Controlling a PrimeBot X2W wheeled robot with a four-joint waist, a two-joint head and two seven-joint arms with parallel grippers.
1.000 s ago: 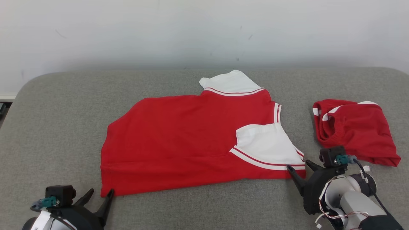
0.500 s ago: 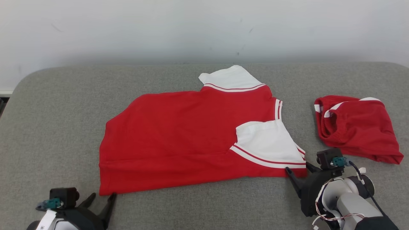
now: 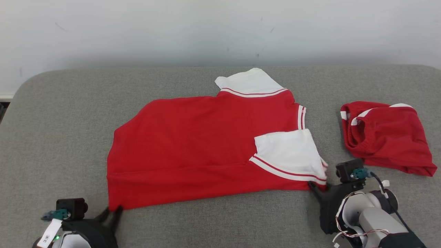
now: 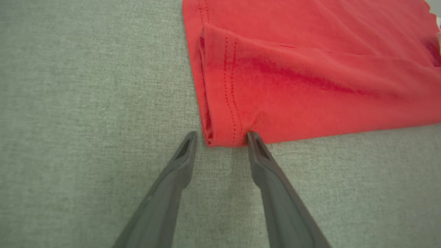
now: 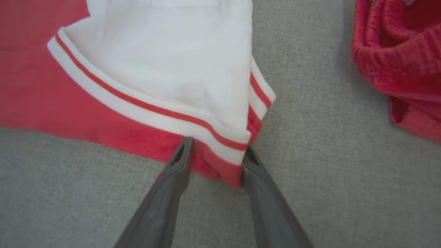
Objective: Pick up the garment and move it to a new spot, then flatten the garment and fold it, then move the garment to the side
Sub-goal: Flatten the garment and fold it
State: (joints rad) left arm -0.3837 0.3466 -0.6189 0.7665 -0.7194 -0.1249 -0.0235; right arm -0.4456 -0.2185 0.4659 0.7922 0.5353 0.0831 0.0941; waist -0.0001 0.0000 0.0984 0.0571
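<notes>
Left gripper (image 3: 111,212): at the head view's lower left, jaws parted astride the near hem corner. One finger touches cloth and the other stands on bare bench, so nothing is pinched.
Right gripper (image 3: 317,186): at the lower right, jaws partly parted with the cuff corner between them. They have not bitten yet.
Garment: the red shirt (image 3: 193,148) lies spread at centre frame on the grey bench (image 3: 51,137), with one white sleeve (image 3: 289,151) folded in over its body.
Handling: it looks light, soft and limp. It would likely sag between two holds, so both corners should rise together. The doubled hem (image 4: 224,131) and the striped cuff (image 5: 224,151) look like the thickest, surest places to grip.
Neighbour: a second red garment (image 3: 386,137) lies crumpled at the right of the frame, apart from the shirt.
Wrist views: they show the stitching, the open hem tube and exactly where each fingertip meets the cloth.
Head view: it gives the whole layout and how far apart the two corners lie, but the fingertips blur into dark shapes.
</notes>
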